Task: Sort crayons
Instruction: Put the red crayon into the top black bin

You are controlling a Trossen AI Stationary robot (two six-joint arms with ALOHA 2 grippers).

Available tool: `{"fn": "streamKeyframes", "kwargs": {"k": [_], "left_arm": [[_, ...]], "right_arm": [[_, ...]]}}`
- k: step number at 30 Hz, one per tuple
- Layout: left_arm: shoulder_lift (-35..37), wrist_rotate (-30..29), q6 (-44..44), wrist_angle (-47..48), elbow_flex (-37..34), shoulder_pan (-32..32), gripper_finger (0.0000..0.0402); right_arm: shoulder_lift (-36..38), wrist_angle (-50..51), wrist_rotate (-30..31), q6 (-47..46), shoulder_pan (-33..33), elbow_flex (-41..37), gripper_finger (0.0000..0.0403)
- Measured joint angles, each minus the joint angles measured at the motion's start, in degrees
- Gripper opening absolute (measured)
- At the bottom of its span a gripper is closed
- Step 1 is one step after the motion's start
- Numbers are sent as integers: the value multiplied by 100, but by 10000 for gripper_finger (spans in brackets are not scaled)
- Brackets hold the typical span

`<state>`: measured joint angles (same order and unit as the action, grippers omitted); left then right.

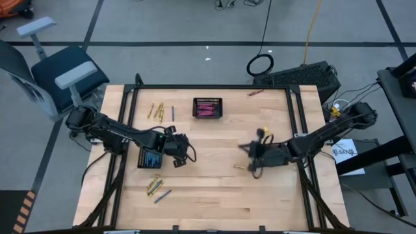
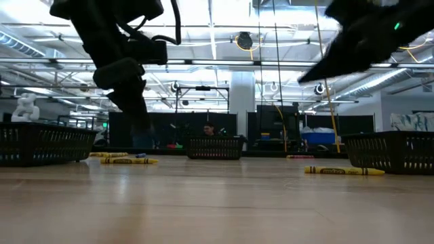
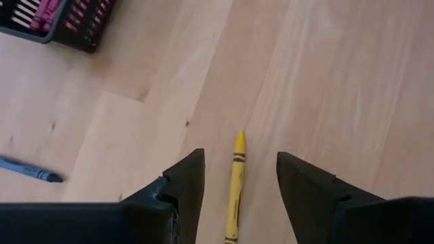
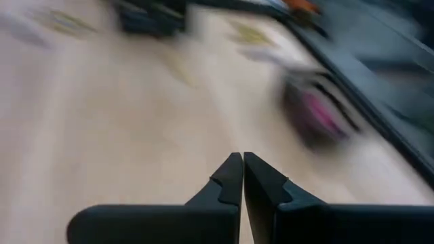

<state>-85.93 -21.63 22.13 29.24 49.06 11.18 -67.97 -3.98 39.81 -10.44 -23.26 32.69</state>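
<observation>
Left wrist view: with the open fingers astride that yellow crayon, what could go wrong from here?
The left gripper is open around the yellow wax crayon, which lies nearer one finger, so closing could roll or skew it. The shut right gripper is blurred, so probably moving, and might nudge loose crayons.

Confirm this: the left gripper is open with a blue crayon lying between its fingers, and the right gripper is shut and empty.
One detail is wrong: the crayon between the open left gripper's fingers is yellow, not blue, as the left wrist view shows. A blue crayon lies off to the side, outside the fingers. The rest holds: the right gripper is shut and empty.
</observation>
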Motion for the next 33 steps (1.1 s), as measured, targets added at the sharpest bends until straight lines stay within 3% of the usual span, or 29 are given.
{"fn": "streamKeyframes", "kwargs": {"k": [3, 8, 10, 13, 19, 21, 27, 33], "left_arm": [[0, -4, 3, -82, 0, 4, 180], [0, -12, -35, -432, 0, 2, 180], [0, -37, -96, -548, 0, 2, 180], [0, -88, -197, -710, 0, 4, 180], [0, -276, -199, -833, 2, 2, 180], [0, -282, -195, -833, 2, 2, 180], [0, -284, -155, -833, 2, 2, 180], [0, -285, -152, -892, 2, 9, 180]], "right_arm": [[192, 1230, 505, -916, 486, -2, 0], [672, 2667, -26, -1083, 2191, -2, 0], [807, 2701, -547, -639, 3094, -2, 0], [717, 2470, -1838, 382, 4472, 93, 3], [-595, 2494, -3613, 2019, 6412, 1152, 44], [-1243, 2560, -3966, 2663, 6696, 1647, 63], [-3023, 2968, -4002, 3969, 7067, 3238, 107], [-4097, 3768, -3994, 3824, 7286, 4449, 80]]}}
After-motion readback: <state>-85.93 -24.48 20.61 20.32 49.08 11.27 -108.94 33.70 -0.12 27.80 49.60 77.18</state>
